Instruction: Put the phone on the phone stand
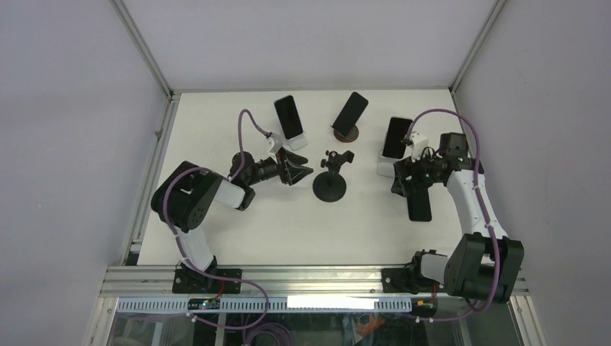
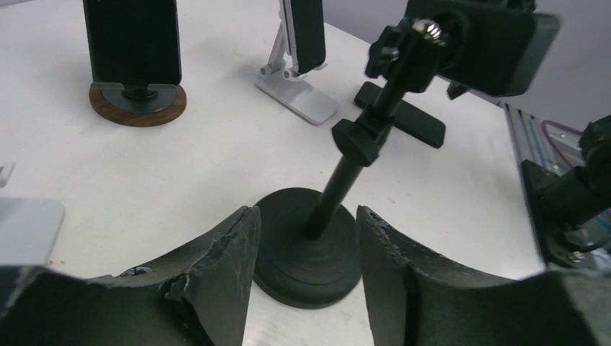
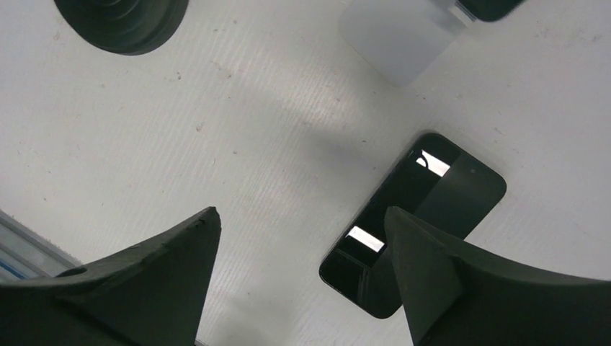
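Dark phone (image 1: pixel 289 115) leans on white folding stand (image 1: pixel 298 141), far, left of centre. Second dark phone (image 1: pixel 351 109) on round wood-topped base (image 1: pixel 348 138), far centre. Third dark phone (image 1: pixel 396 137) on white block stand (image 1: pixel 386 170), right side. All on white tabletop (image 1: pixel 288 223); aluminium rail (image 1: pixel 302 277) along the near edge.

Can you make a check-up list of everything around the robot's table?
Surface: white table, a few faint specks.
Job's things: phone lying flat near the right arm; black stand upright in the middle, nothing on it.
Clutter: three other phones propped up at the back.
Grippers: left gripper open, facing the black stand's base; right gripper open above the flat phone.
Cables: purple cables loop along both arms.
Surroundings: grey walls, metal frame.
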